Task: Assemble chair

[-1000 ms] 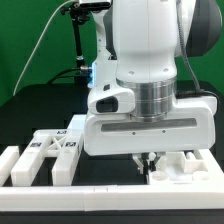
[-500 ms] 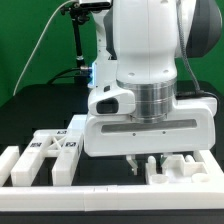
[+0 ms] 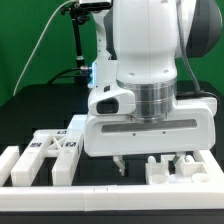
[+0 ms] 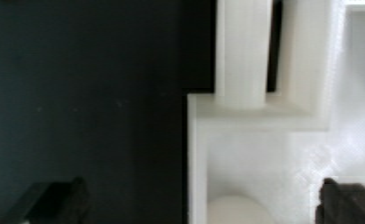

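Fingers [image 3: 118,166] pinched together a second ago have swung apart, and the end effector [image 3: 152,165] now stands fully released, gripping nothing. Directly beneath it, the notched chair piece [image 3: 190,177] lies flat on the black desk [image 3: 30,112], its upright pegs showing between the spread fingers. The wrist view shows one dark fingertip over the white plastic, the other hanging over bare desk. It reads as a part just set down, so this placing step looks finished and the next pick-up has yet to begin. The arm [image 3: 150,40] hangs low over the desk, wrist pointing straight down, the broad white hand level above the piece. More tagged chair parts [image 3: 52,150] wait off to one side of the end effector, toward the exterior view's left, none yet joined.
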Available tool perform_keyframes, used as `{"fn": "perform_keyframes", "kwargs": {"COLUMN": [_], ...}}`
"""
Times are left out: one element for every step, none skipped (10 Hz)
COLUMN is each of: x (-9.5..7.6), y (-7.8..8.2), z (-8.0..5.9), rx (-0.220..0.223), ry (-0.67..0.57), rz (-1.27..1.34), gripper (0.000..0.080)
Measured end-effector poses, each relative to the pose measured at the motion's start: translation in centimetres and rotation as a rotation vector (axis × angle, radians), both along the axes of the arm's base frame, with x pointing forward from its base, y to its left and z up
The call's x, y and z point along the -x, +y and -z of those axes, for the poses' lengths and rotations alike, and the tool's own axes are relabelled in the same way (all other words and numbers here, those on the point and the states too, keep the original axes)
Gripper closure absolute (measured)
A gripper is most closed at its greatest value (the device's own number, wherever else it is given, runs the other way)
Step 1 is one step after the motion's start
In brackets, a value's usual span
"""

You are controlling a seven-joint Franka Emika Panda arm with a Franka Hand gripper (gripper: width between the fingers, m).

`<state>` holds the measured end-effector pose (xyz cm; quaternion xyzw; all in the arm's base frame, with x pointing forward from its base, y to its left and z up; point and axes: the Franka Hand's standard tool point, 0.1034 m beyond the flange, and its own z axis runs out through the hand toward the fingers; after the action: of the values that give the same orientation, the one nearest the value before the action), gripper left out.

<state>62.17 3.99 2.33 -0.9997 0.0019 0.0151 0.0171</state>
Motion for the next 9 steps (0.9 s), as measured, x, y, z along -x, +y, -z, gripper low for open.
{"fn": "perform_keyframes", "kwargs": {"x": [0.0, 0.0, 0.0, 0.1, 0.9, 2.9, 4.8, 5.7, 7.4], "y": [0.0, 0.0, 0.0, 0.0, -0.1, -0.6, -1.3, -1.4, -1.1], "z": [0.0, 0.0, 0.0, -0.2, -1.1, -2.2, -3.0, -4.1, -5.0], "rx": [0.0, 0.0, 0.0, 0.0, -0.001, -0.001, 0.0, 0.001, 0.0], "ry": [0.0, 0.0, 0.0, -0.001, 0.001, 0.017, 0.061, 0.06, 0.103], "rz": [0.0, 0.0, 0.0, -0.001, -0.003, 0.003, 0.009, 0.021, 0.024], "gripper": [0.0151, 0.0151, 0.0151, 0.0151, 0.0151, 0.0151, 0.0151, 0.0151, 0.0151]}}
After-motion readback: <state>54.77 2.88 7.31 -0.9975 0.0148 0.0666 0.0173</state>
